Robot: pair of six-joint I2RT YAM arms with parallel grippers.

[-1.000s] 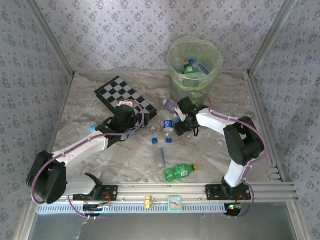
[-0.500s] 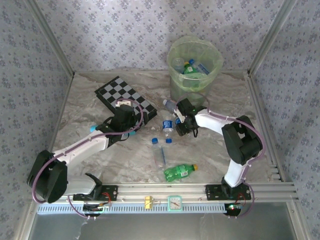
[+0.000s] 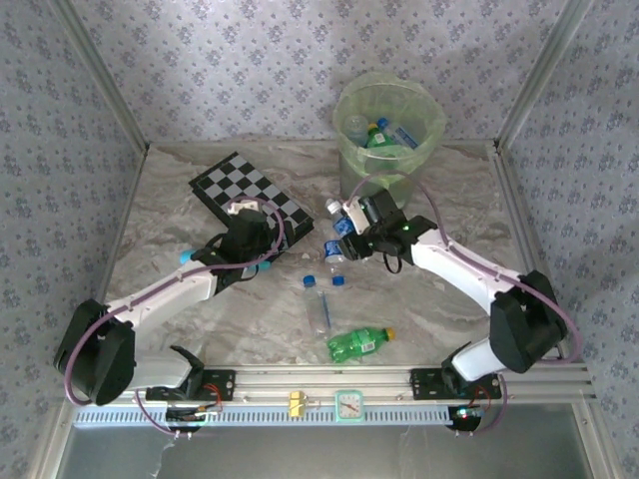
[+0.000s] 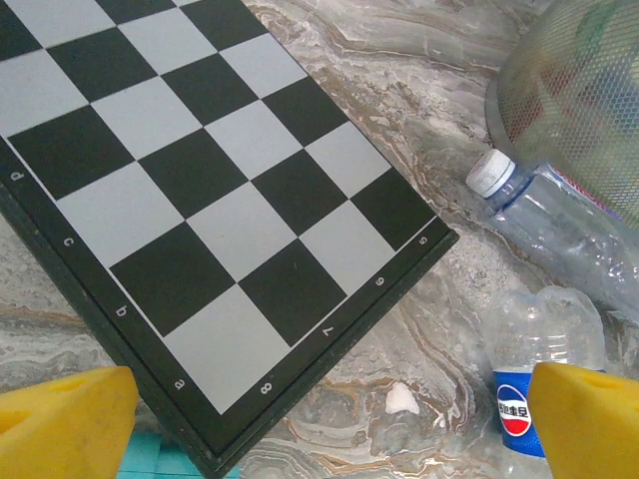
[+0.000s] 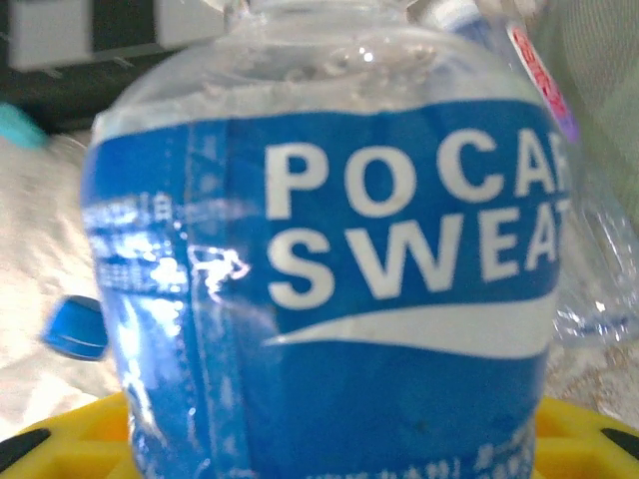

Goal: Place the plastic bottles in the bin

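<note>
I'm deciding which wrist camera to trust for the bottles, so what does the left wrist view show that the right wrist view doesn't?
Left wrist, not right: the left gripper, its yellow fingers spread wide, and a bottle with a round logo on its blue label. Right wrist, not left: a bottle labelled Pocari Sweat up close, and a blue cap on the table. Both: the checkered board, the marbled table, and apparently the lying bottle with a white cap.
</note>
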